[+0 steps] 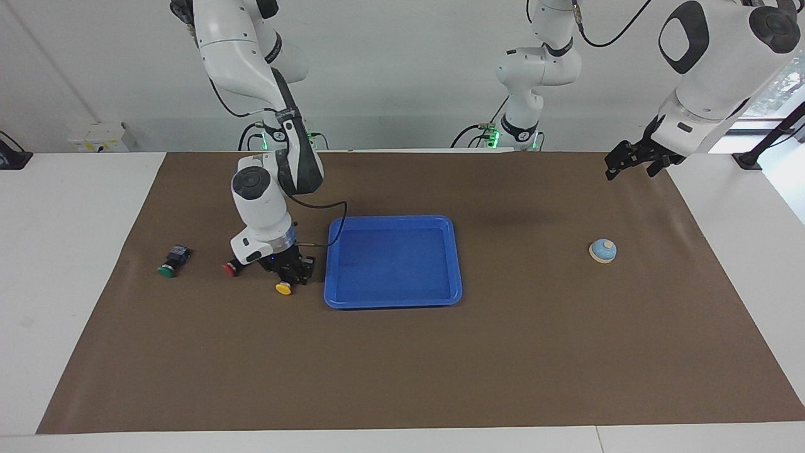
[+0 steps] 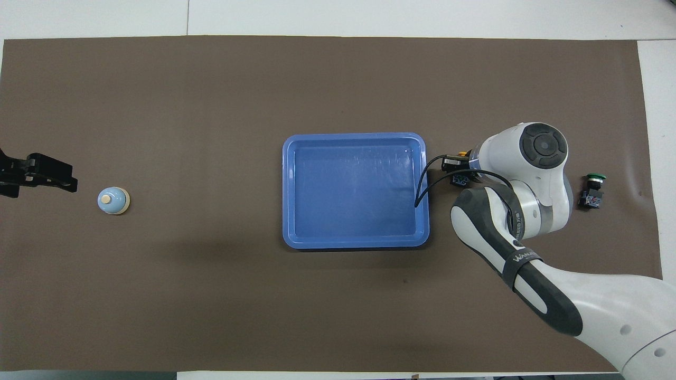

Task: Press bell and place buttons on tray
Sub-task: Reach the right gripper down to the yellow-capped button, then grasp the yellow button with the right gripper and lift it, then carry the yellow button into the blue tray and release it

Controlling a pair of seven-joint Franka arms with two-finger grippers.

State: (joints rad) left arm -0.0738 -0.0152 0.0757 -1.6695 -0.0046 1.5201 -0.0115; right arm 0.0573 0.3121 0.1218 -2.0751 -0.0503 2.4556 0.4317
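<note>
On mat (image 1: 402,377): three buttons (image 1: 167,270), one tray (image 1: 393,304).

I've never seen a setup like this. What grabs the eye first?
The bright blue tray in the middle of the brown mat. Beside it, toward the right arm's end, the right gripper is down with its jaws shut on the yellow button. The little blue bell sits alone toward the left arm's end.

Right hand (image 1: 290,272) is down at the mat, fingers clamped together; left hand (image 1: 635,160) hangs raised, fingers spread.
</note>
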